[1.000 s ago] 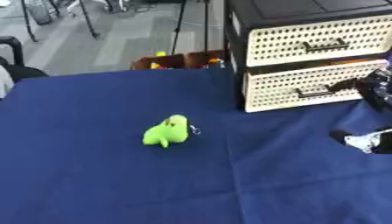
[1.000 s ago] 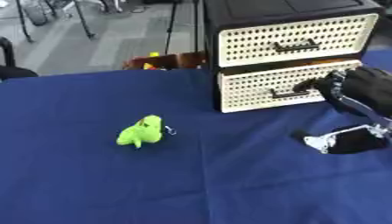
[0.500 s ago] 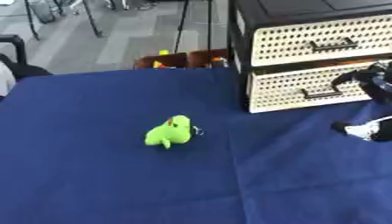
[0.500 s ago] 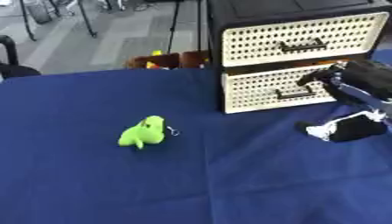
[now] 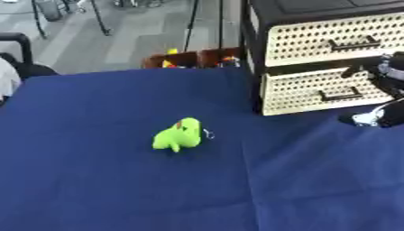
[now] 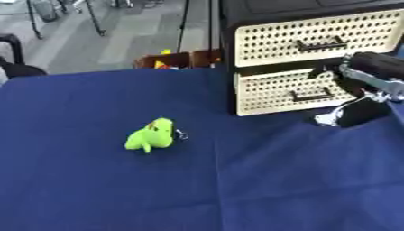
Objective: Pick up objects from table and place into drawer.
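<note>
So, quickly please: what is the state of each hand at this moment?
Left hand: not in view.
Right hand: by the lower drawer; whether it is open or shut cannot be told. It holds no toy.

Matt navy cloth over the table (image 5: pixel 94 180), smooth but for a soft crease near the middle. Fuzzy, plush-looking lime-green toy (image 6: pixel 150 135) with a small metal ring at its side. Cabinet (image 6: pixel 315 9) framed in matt black, likely plastic; 2 cream drawer fronts (image 6: pixel 288 90) perforated with round holes, each with a dark handle. Right hand (image 6: pixel 367 88) in matt black casing with silver metal parts. Beyond, a dull grey floor (image 5: pixel 134 36).
</note>
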`<state>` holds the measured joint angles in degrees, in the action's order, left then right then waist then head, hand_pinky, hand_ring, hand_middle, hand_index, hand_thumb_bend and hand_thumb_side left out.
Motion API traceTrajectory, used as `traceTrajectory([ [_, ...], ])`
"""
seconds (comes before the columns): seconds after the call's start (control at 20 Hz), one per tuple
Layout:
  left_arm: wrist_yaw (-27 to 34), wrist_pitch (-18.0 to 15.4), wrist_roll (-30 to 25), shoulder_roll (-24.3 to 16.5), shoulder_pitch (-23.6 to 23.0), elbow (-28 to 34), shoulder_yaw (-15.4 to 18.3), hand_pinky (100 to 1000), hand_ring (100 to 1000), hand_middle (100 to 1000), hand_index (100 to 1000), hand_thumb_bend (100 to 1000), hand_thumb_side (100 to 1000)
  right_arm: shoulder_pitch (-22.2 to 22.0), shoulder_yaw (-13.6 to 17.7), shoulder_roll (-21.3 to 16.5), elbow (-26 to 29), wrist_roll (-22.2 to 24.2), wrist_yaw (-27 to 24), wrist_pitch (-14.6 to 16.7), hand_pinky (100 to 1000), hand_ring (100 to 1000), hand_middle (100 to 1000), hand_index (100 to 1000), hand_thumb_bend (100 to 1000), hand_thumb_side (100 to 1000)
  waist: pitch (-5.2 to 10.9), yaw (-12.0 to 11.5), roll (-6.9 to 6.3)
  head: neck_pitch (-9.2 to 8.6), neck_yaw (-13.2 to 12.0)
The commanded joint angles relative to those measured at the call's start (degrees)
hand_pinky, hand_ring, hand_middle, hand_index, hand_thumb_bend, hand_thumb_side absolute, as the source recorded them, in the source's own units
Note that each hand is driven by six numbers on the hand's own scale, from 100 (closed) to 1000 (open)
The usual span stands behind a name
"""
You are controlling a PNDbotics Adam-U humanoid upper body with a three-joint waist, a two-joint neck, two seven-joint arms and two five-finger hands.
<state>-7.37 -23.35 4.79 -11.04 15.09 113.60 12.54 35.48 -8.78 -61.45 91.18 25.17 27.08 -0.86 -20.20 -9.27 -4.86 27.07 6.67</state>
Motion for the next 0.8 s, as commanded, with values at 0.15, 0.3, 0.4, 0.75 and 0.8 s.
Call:
traceTrajectory([
  [0.15, 0.3, 0.0, -0.3, -0.3, 0.3, 1.0, 0.2, 538, 744, 746, 870, 148, 969, 2.6, 1.5, 0.2, -2.9, 4.4, 0.1, -0.1, 100, 256, 183, 852, 541, 503, 0.71, -0.2, 0.21, -0.85, 0.4],
  [0.3, 0.3, 0.0, -0.3, -0.2, 0.3, 1.0, 0.2, 538, 744, 746, 869, 146, 970, 3.1, 2.0, 0.8, -3.3, 6.6, 0.3, -0.2, 100, 255, 180, 849, 542, 498, 0.52, -0.2, 0.16, -0.93, 0.4],
  [0.4, 0.3, 0.1, -0.3, 0.0, 0.4, 1.0, 0.2, 537, 744, 746, 869, 145, 970, 3.3, 2.1, 1.2, -3.7, 7.3, 0.4, -0.4, 100, 252, 174, 848, 545, 495, 0.4, -0.2, 0.14, -1.0, 0.4],
  [0.75, 0.6, 0.1, -0.5, 0.3, 0.4, 1.0, 0.1, 538, 745, 743, 870, 142, 971, 4.1, 1.7, 2.6, -7.0, 7.6, 1.1, -0.9, 100, 251, 172, 856, 553, 471, 0.19, -0.7, 0.01, -1.4, 0.8],
  [0.8, 0.6, 0.1, -0.5, 0.4, 0.4, 1.0, 0.1, 538, 745, 743, 870, 142, 970, 4.3, 1.6, 2.9, -7.4, 7.6, 1.2, -0.8, 100, 251, 171, 858, 554, 471, 0.16, -0.8, -0.01, -1.44, 0.9],
])
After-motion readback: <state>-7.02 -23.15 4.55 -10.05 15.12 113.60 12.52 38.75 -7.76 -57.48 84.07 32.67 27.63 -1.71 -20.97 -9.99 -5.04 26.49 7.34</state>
